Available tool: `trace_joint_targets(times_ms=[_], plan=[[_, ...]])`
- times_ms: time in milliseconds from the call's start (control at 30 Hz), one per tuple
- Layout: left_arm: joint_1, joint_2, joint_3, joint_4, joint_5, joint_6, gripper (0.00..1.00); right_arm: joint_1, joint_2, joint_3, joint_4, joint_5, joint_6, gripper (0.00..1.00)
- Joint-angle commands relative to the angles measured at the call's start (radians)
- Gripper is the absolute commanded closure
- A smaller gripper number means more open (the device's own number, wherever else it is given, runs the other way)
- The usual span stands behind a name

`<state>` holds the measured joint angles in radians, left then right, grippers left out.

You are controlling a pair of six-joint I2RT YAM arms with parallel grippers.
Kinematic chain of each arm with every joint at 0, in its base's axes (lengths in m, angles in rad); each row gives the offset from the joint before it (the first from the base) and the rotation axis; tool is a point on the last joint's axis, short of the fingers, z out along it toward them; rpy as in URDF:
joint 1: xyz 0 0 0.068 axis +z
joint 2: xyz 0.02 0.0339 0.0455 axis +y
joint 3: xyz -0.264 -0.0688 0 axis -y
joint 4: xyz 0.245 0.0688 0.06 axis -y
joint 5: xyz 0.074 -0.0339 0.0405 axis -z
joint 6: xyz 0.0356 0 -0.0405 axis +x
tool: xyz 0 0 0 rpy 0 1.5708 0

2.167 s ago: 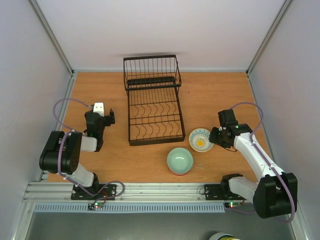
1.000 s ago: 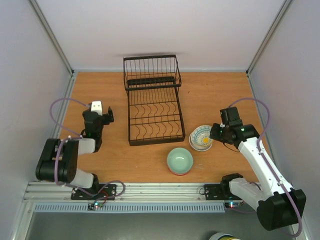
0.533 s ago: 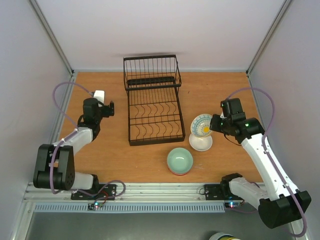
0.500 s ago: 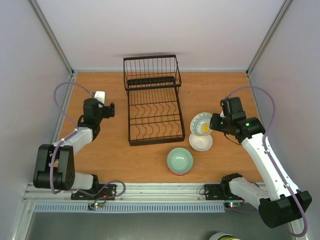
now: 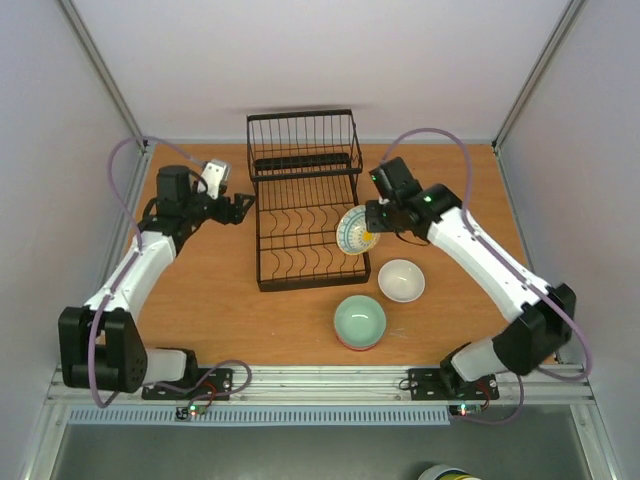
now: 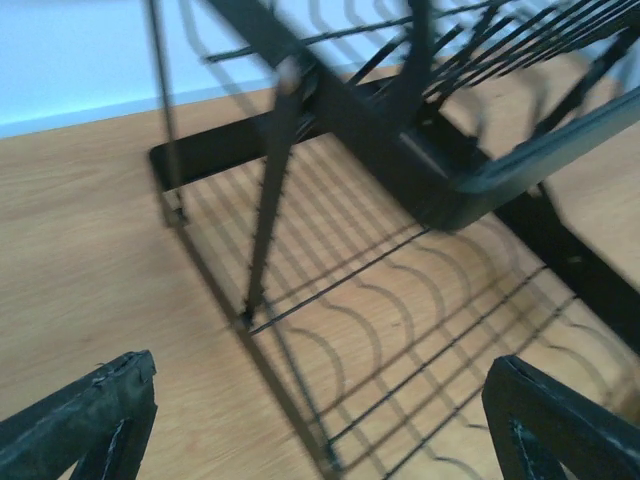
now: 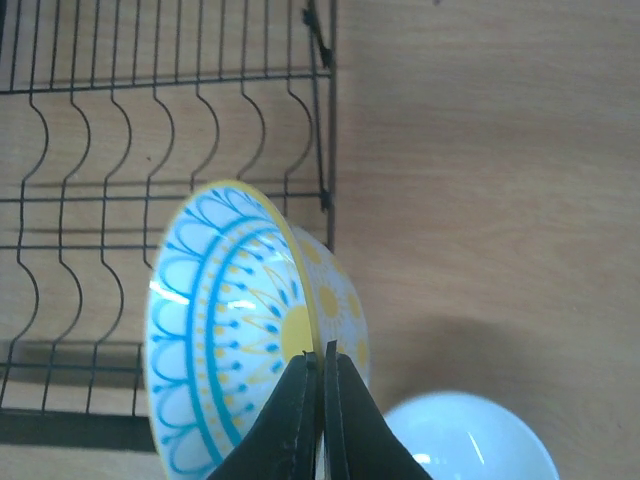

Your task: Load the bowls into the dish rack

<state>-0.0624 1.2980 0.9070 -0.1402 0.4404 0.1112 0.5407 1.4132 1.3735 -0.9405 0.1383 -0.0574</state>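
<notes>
Right jaws pinched shut on the rim of the patterned bowl [image 5: 353,232], holding it on edge over the right side of the rack [image 5: 300,215]; left jaws gaped empty beside the rack. I meant to lower it squarely between tines.

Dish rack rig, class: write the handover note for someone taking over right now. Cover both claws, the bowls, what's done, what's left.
Right claw: shut on the white ceramic bowl with blue-and-yellow pattern, held on edge at the black wire dish rack's right side.
Left claw: open, empty, by the rack's left side.
On the wooden table: plain white bowl, pale green bowl with a red one under it.
Done: nothing racked yet.
Left: all four bowls.
</notes>
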Motion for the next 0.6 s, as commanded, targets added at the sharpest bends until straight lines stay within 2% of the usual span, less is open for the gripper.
trace_joint_targets(times_ms=[0,100,267,567], plan=[[-0.031,0.080,0.156,-0.241,0.234,-0.033,0.12,0.050,0.110,0.133,0.074,0.035,-0.034,0.99],[-0.071,0.142,0.195,-0.300,0.267,-0.043,0.18,0.077,0.168,0.183,0.094,0.021,-0.043,0.99],[-0.130,0.180,0.184,-0.309,0.280,-0.046,0.19,0.130,0.249,0.268,0.104,0.014,-0.058,0.99],[-0.142,0.180,0.141,-0.349,0.298,-0.003,0.21,0.208,0.337,0.363,0.112,0.011,-0.071,0.99]])
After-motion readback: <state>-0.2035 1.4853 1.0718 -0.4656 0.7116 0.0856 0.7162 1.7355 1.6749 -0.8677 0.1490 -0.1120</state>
